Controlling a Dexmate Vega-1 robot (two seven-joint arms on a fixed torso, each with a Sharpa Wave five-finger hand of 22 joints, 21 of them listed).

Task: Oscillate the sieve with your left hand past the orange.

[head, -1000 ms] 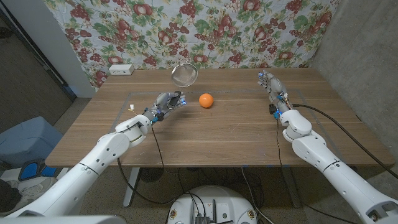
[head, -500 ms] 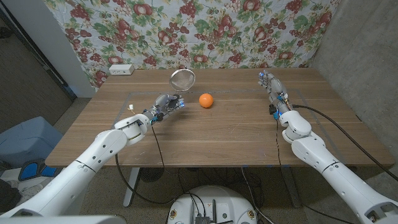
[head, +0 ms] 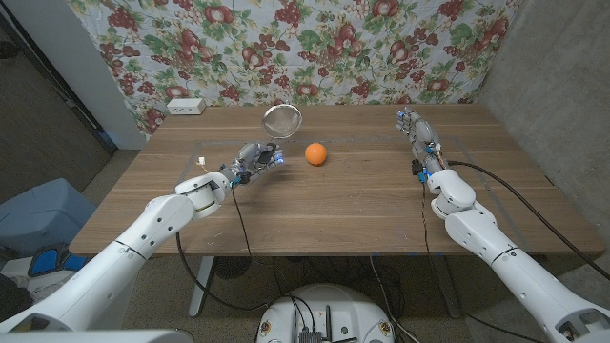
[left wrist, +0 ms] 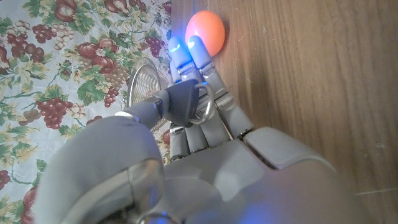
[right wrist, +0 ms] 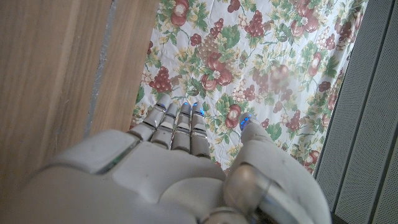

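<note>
My left hand (head: 253,160) grips the handle of a small metal sieve, whose round mesh bowl (head: 280,119) is raised above the table, behind and to the left of the orange (head: 315,153). The orange lies on the wooden table (head: 334,205) just right of my left fingertips. In the left wrist view the thumb and fingers (left wrist: 202,93) pinch the sieve's dark handle, the mesh bowl (left wrist: 145,84) shows beyond them, and the orange (left wrist: 206,30) lies past the fingertips. My right hand (head: 416,129) waits at the table's right side with straight fingers (right wrist: 180,127), holding nothing.
A white box (head: 186,106) sits at the back left corner. A small white piece (head: 202,163) lies left of my left hand. A black cable (head: 496,176) runs off the table's right side. A floral cloth (head: 315,48) hangs behind.
The sieve's bowl has swung slightly left and a little lower. My left forearm has shifted a bit. The orange and my right hand have not moved.
</note>
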